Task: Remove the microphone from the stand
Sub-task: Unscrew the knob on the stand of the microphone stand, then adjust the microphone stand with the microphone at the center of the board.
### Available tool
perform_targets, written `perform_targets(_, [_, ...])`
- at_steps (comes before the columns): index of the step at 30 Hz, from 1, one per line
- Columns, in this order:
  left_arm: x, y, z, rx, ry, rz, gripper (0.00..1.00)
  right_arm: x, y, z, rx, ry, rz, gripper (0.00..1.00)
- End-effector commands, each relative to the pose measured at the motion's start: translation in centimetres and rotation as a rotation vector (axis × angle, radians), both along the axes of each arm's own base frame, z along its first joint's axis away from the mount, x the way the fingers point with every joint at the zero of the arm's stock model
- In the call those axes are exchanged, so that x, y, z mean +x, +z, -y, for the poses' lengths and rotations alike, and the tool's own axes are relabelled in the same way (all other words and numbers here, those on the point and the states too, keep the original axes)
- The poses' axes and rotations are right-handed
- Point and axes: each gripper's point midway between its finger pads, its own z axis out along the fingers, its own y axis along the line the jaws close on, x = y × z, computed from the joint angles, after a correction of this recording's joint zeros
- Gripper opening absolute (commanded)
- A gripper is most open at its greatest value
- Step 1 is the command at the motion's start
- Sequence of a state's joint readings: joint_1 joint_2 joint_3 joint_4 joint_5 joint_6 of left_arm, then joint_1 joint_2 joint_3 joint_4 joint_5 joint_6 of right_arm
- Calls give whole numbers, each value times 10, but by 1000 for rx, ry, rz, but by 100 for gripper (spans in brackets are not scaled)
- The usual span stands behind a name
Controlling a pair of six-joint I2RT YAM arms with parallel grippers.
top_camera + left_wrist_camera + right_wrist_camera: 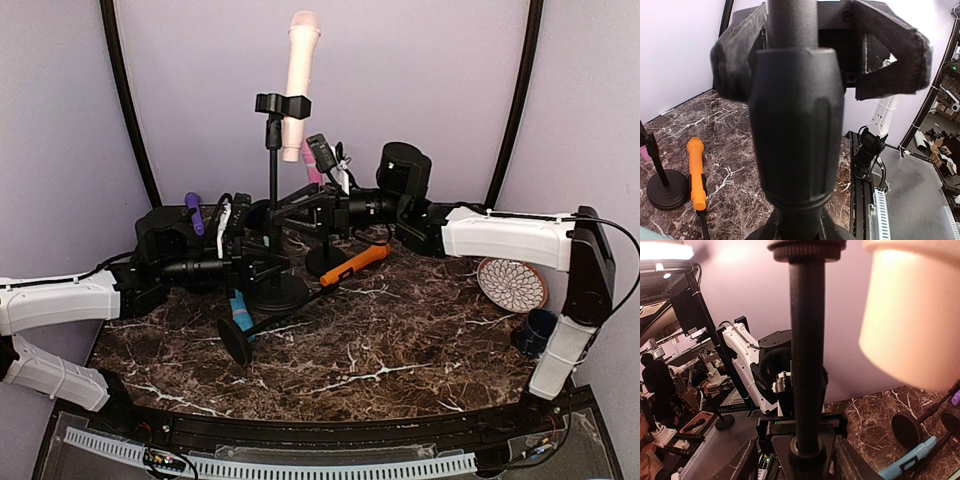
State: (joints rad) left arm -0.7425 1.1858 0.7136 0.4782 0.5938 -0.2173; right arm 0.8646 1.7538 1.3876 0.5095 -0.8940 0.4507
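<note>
A pale pink microphone (300,85) stands upright in the black clip (282,105) at the top of the black stand (273,200), whose round base (280,293) is held up off the marble table. The microphone is a large blur at the upper right of the right wrist view (912,315). My left gripper (262,262) (799,231) is shut on the stand's lower pole, just under its thick collar (795,130). My right gripper (290,208) (800,460) is open, with a finger on each side of the pole (807,340) higher up and not touching it.
An orange microphone (355,265) (696,172) lies beside a second stand base (325,262) (665,187). A fallen stand (235,340) and a blue microphone (240,305) lie near the left arm. A patterned plate (512,283) and a dark cup (535,330) sit at the right.
</note>
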Motion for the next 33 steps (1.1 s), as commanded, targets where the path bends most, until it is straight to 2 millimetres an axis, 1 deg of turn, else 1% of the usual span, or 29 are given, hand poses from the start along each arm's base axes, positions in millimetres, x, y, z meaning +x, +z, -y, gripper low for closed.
perform_targets(1, [-3, 43, -2, -97, -8, 143, 0, 7, 25, 23, 72, -79, 34, 67])
perform_targets(3, [-3, 43, -2, -96, -2, 148, 0, 19, 26, 33, 87, -137, 22, 77])
perform_targets(6, [-3, 39, 0, -77, -1, 153, 0, 36, 26, 49, 103, -230, -5, 87])
perform_targets(7, [-3, 39, 1, -70, -2, 157, 0, 43, 27, 53, 104, -265, -11, 89])
perform_targets(9, [-5, 30, 8, -30, 5, 167, 0, 58, 30, 61, 93, -345, -20, 92])
perform_targets(11, [-8, 21, 15, 24, 20, 192, 0, 65, 41, 69, 104, -389, -2, 94])
perform_targets(13, [-9, 11, 19, 66, 42, 207, 0, 64, 55, 77, 131, -399, 22, 96])
perform_targets(15, [-6, 6, 20, 84, 63, 205, 0, 59, 70, 84, 167, -396, 55, 98])
perform_targets(17, [-4, 3, 22, 95, 73, 198, 0, 52, 80, 89, 191, -390, 83, 99])
perform_targets(21, [-2, 0, 22, 100, 77, 185, 0, 43, 92, 96, 216, -380, 117, 99])
perform_targets(24, [-4, -1, 24, 97, 66, 182, 0, 41, 97, 99, 229, -388, 125, 99])
perform_targets(27, [-4, -3, 25, 103, 61, 183, 0, 41, 107, 103, 250, -395, 134, 99])
perform_targets(29, [-6, -4, 26, 107, 55, 186, 0, 43, 116, 107, 270, -417, 137, 99])
perform_targets(33, [-9, -6, 28, 110, 45, 186, 0, 61, 128, 113, 271, -503, 114, 99])
